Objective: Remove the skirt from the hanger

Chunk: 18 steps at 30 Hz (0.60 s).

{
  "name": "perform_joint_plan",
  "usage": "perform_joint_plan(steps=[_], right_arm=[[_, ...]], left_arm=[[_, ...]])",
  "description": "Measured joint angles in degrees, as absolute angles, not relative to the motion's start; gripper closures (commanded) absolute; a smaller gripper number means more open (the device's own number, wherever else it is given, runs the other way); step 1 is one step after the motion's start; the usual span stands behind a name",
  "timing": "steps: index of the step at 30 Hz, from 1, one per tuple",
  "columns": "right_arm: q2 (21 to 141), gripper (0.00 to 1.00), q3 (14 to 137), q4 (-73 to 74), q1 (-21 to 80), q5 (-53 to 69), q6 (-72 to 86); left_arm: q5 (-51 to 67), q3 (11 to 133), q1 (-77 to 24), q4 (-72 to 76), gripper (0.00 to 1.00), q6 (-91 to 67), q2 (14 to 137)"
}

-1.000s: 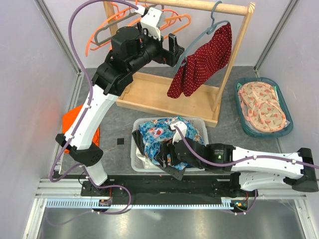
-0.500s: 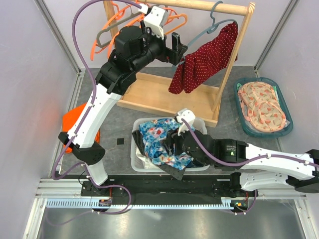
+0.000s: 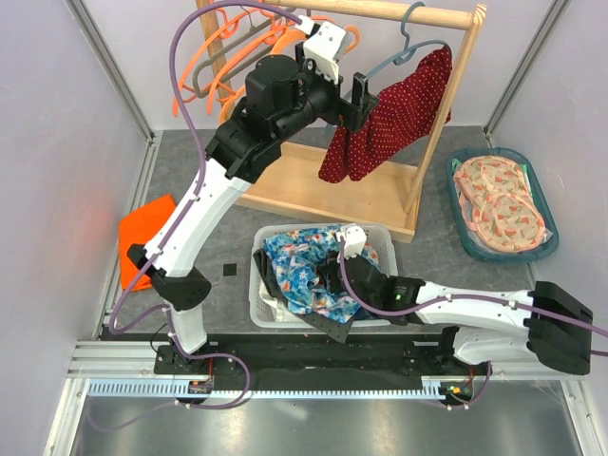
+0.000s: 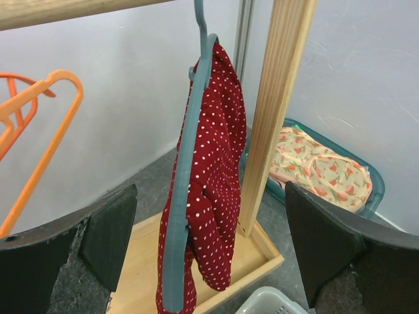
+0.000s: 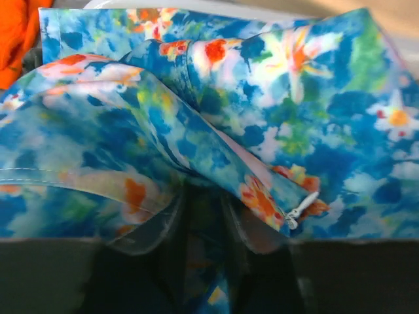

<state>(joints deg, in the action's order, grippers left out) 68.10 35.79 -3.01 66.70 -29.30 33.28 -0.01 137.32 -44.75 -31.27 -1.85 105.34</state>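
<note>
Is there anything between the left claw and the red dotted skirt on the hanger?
Nothing visible. The open left claw faces the skirt on its grey hanger, with free space between them. The wooden post stands beside the skirt, not in front of it.

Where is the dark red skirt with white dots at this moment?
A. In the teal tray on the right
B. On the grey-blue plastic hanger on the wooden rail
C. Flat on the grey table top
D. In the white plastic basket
B: the dark red skirt with white dots is draped over the grey-blue plastic hanger, whose hook goes up to the wooden rail.
</note>
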Motion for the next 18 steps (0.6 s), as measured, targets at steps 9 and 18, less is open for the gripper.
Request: perform_joint_plan(steps=[9, 18], right_arm=[[63.0, 0.49, 32.2, -7.7, 67.6, -24.5, 37.6], [48.5, 0.48, 32.6, 0.4, 68.1, -23.7, 37.7]], left_arm=[[-0.3, 137.9, -44.4, -28.5, 0.07, 2.2, 110.3], [2.5, 138.0, -42.2, -28.7, 0.98, 3.3, 114.3]])
